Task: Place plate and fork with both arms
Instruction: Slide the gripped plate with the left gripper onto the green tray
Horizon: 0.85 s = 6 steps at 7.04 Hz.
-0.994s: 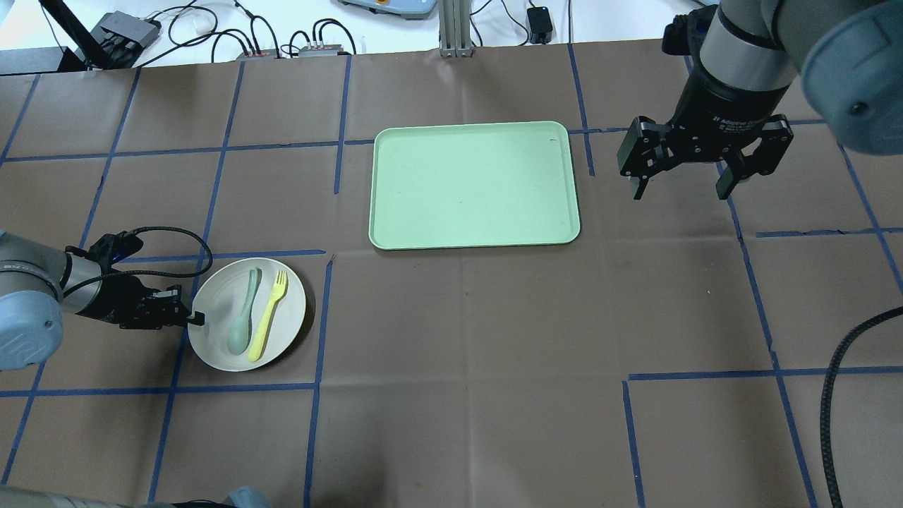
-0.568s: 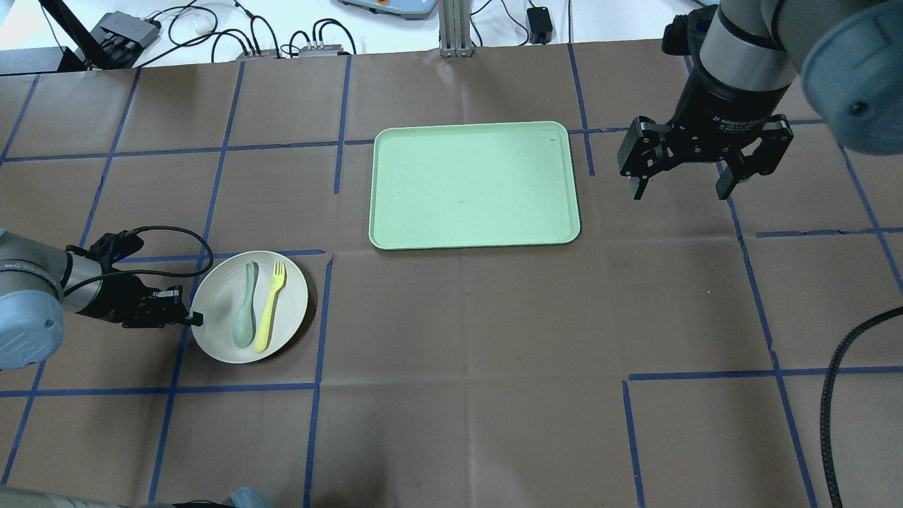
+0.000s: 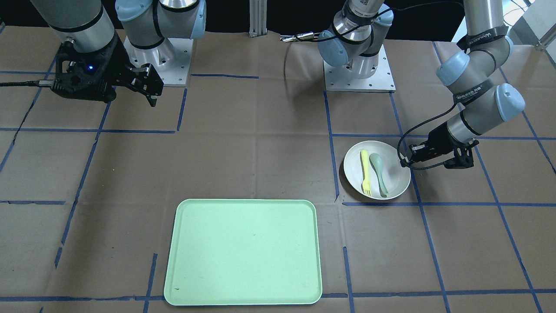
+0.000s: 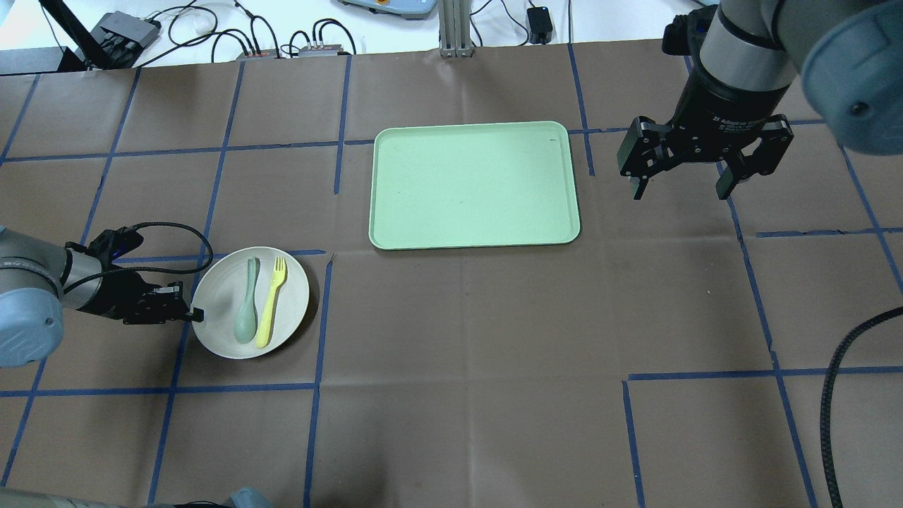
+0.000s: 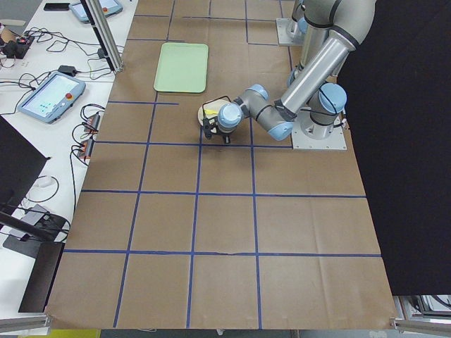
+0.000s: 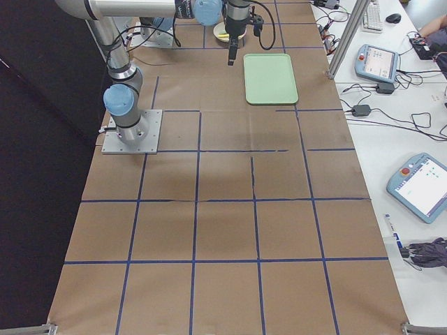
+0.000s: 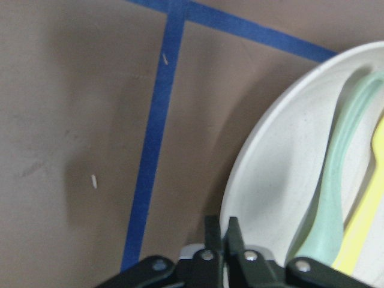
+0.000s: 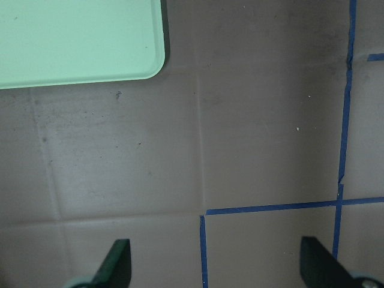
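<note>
The brown counter is the biggest thing, with blue tape lines making squares on it. The left arm comes in low from the robot's left side. Its left hand is pinched tight on the near-left rim of the plate, with the two fingers pressed close together there. The right arm stands tall on the other side. Its right hand is spread wide open and holds nothing; it hangs over bare counter just to the right of the tray.

The light-green tray lies flat in the middle, far from the robot, with nothing in it. The round white plate is at the robot's left, nearer the robot than the tray and well apart from it; I cannot tell if it sits on the counter or is lifted a little.

The grey-green spoon lies in the plate with its bowl at the near end. The yellow fork lies in the plate too, just beside the spoon, on the tray's side. The fork's long way runs from near to far, leaning a bit to the right; its prongs point away from the robot.
</note>
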### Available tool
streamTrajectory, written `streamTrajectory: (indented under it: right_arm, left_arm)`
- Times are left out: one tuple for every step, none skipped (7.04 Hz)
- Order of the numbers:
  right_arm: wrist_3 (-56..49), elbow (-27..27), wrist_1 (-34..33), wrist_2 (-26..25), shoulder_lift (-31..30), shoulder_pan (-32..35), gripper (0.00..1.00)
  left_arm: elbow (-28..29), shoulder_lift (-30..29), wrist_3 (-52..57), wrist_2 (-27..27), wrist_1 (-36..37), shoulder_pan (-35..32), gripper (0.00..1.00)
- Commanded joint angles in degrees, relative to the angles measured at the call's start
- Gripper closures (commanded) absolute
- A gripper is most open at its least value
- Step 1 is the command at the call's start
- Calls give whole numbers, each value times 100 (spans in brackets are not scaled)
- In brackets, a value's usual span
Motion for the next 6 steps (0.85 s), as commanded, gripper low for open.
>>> streamTrajectory:
  right_arm:
    - [0, 0, 0, 0, 0, -3, 0]
    - [0, 0, 0, 0, 0, -3, 0]
    - [0, 0, 0, 0, 0, -3, 0]
    - [0, 0, 0, 0, 0, -3, 0]
    - [0, 0, 0, 0, 0, -3, 0]
    - [0, 0, 0, 9, 0, -3, 0]
  left_arm:
    - [341, 27, -525, -54, -91, -612, 91]
    - [717, -43, -893, -54, -388, -972, 91]
    - [1130, -70, -1079, -54, -686, -1367, 91]
    - [1491, -174, -1351, -62, -985, -1754, 91]
    - [1869, -497, -1693, -71, -997, -2175, 91]
    - [2334, -918, -1992, -80, -988, -2606, 90]
